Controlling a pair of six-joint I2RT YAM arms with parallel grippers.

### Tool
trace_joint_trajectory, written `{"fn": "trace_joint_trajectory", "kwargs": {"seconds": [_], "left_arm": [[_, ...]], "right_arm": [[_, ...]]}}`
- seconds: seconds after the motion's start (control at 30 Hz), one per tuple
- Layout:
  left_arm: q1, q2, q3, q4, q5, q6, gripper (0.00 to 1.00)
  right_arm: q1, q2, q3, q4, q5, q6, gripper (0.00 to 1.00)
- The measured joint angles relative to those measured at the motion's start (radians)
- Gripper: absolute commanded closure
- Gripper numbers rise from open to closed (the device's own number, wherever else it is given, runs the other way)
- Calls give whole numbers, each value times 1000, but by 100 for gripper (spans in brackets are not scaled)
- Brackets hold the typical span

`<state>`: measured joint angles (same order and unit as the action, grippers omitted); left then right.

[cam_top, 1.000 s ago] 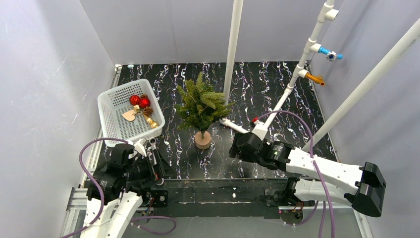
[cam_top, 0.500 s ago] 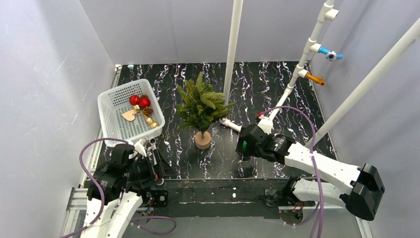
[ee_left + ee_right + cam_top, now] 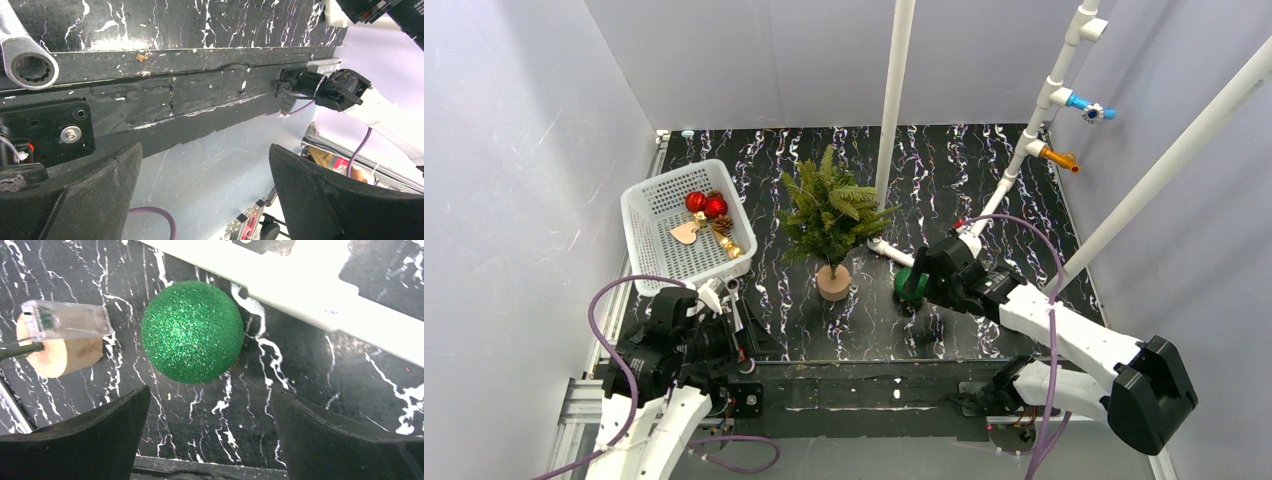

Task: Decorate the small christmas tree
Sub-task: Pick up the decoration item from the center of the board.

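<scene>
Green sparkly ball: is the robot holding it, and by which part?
No. The green ball lies on the table; the right end effector is open, not touching it. The left end effector holds nothing.

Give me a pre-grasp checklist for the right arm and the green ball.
1. Right gripper open: ok.
2. Ball lined up with its opening: ok.
3. Fingers around ball: not ok, it lies beyond the tips.
4. Ball clear of white pipe: cannot tell, they look close.
5. Ball clear of tree base: ok, apart.
6. Left gripper out of the way: ok, open, far off.
</scene>
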<state>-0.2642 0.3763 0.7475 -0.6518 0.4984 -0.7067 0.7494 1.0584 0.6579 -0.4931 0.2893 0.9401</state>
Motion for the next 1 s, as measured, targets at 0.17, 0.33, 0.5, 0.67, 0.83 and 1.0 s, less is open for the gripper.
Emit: {"fn": "trace_joint_trajectory", "kwargs": {"seconds": [0.17,0.33,0.5,0.67,0.83,1.0], "left_arm": [[0,17,0,19,3,3,0],[0,23,0,26,4,8,1],[0,26,0,26,7,9,0],[0,29,0,26,7,14,0],[0,29,0,26,7,16,0],[0,29,0,26,8,16,1]], "right_arm": [[-17,93,21,56,-52,-42,2],[-22,182,57,79,-75,-69,2],[-37,214,74,108,-93,-85,2],[-48,276,116,132,-122,-109,2],[-62,337,163,152,-156,-135,5],[-74,370,166,160,-189,-140,16]]}}
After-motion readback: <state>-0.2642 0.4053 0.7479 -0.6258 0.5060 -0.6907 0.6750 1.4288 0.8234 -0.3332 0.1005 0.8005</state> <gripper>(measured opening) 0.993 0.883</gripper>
